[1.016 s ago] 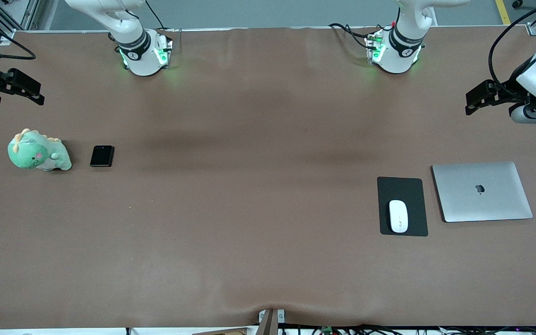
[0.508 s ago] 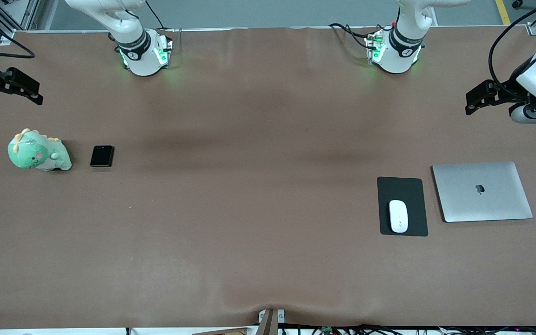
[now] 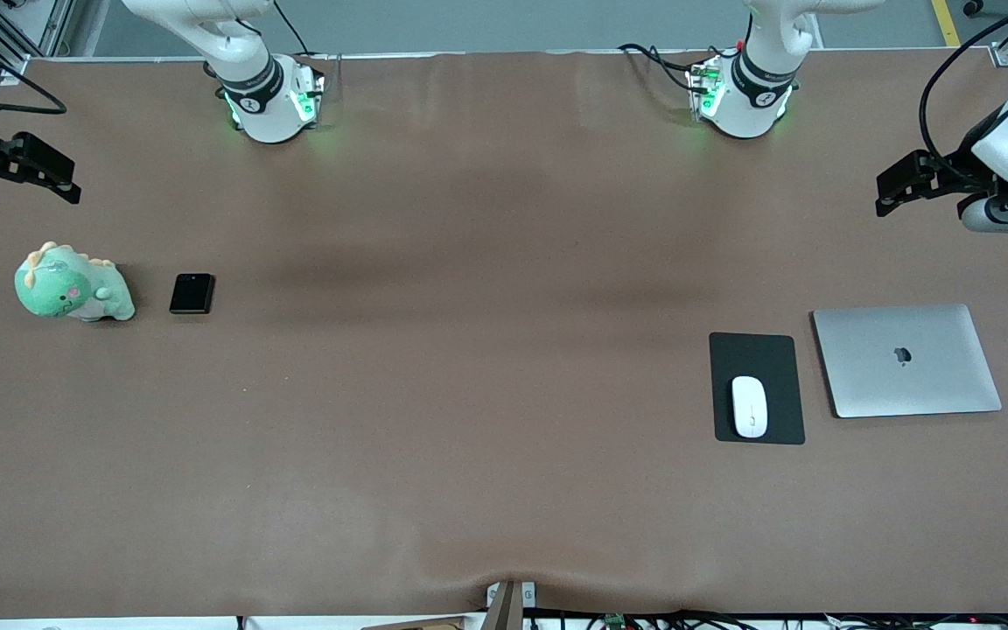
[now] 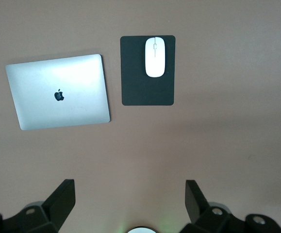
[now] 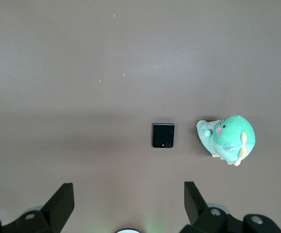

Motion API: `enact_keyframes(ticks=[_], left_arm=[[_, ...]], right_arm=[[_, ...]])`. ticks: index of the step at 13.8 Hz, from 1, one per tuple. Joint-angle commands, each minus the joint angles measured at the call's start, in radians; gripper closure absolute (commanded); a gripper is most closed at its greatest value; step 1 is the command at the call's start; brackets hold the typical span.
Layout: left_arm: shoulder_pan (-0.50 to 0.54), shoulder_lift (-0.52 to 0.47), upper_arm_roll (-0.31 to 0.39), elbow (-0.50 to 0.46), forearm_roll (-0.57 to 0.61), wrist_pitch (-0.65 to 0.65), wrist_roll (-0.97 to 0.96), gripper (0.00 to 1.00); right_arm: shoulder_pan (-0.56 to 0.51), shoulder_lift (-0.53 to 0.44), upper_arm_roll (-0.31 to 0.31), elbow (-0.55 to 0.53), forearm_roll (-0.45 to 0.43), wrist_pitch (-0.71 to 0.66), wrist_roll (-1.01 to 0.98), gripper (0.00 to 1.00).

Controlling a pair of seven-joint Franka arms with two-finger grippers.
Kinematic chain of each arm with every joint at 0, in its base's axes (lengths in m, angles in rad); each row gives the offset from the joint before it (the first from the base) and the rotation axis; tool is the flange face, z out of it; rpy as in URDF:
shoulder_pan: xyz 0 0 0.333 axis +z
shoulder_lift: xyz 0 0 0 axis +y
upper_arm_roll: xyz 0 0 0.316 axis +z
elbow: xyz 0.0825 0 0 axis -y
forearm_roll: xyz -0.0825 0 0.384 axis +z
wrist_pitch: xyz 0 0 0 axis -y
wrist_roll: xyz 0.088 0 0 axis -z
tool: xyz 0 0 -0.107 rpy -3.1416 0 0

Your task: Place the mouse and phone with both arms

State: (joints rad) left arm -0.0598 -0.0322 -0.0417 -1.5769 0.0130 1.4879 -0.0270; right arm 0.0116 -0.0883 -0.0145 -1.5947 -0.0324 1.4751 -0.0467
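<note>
Small glossy white oval mouse [image 3: 749,406] lying on a flat black rectangular pad [image 3: 756,354] beside a closed silver laptop [image 3: 906,360], small black folded phone [image 3: 192,293] sitting by a green plush dinosaur [image 3: 72,283], left gripper [image 3: 887,191] and right gripper [image 3: 58,178] hanging wide open, gripping nothing, over opposite table ends.

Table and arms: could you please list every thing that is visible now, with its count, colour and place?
mouse: one, white, on the mouse pad, toward the left arm's end of the table.
mouse pad: one, black, beside the laptop.
laptop: one, silver, shut, toward the left arm's end.
phone: one, black, folded, toward the right arm's end.
dinosaur toy: one, green, beside the phone.
table: one, brown.
left gripper: one, black, open, in the air over the table's left-arm end.
right gripper: one, black, open, in the air over the right-arm end.
</note>
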Motion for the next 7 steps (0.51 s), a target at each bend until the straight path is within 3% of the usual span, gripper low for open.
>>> enact_keyframes(ticks=[1, 7], left_arm=[[0.002, 0.009, 0.002, 0.021, -0.002, -0.012, 0.012, 0.0], [0.003, 0.009, 0.0, 0.021, -0.002, -0.012, 0.012, 0.0]], right_arm=[[-0.015, -0.018, 0.01, -0.024, 0.013, 0.017, -0.012, 0.0], [-0.012, -0.016, 0.01, -0.028, 0.017, 0.019, -0.012, 0.0]])
